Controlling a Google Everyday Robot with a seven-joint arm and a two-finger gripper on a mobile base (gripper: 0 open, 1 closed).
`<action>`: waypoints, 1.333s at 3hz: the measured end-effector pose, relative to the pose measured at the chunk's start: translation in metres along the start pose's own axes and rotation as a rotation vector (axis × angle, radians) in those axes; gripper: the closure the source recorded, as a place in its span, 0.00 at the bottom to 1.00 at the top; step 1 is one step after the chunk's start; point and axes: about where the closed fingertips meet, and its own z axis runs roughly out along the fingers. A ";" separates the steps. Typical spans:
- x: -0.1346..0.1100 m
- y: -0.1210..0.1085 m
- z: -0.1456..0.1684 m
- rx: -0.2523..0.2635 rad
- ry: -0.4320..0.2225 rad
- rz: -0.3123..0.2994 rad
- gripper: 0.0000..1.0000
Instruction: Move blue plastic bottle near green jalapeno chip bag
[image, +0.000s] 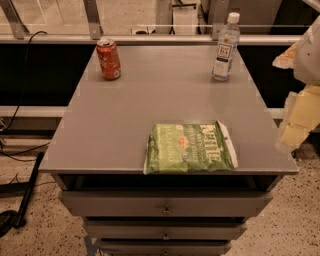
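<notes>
The blue plastic bottle (226, 47) stands upright at the grey cabinet top's (150, 100) far right corner, well apart from my gripper (295, 120), which hangs off its right edge; spread or closed, I cannot tell. The green jalapeno chip bag (190, 148) lies at its near edge, the soda can (108, 59) far left.

Single cam. It sits high off the front side of the counter (100, 130), pitched down and facing the back edge, roughly centred between the left and right edges. It's close in: the whole top fills most of the frame, with both back corners near the top of the shot. Drawer fronts (165, 202) under the front edge and a bit of floor (280, 225) also show. The claw (295, 125) comes in from the right border, at the counter's right edge, nearer the front right corner.
</notes>
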 end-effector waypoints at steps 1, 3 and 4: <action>0.000 0.000 0.000 0.000 0.000 0.000 0.00; -0.004 -0.047 0.017 0.065 -0.062 0.033 0.00; -0.007 -0.113 0.048 0.120 -0.108 0.092 0.00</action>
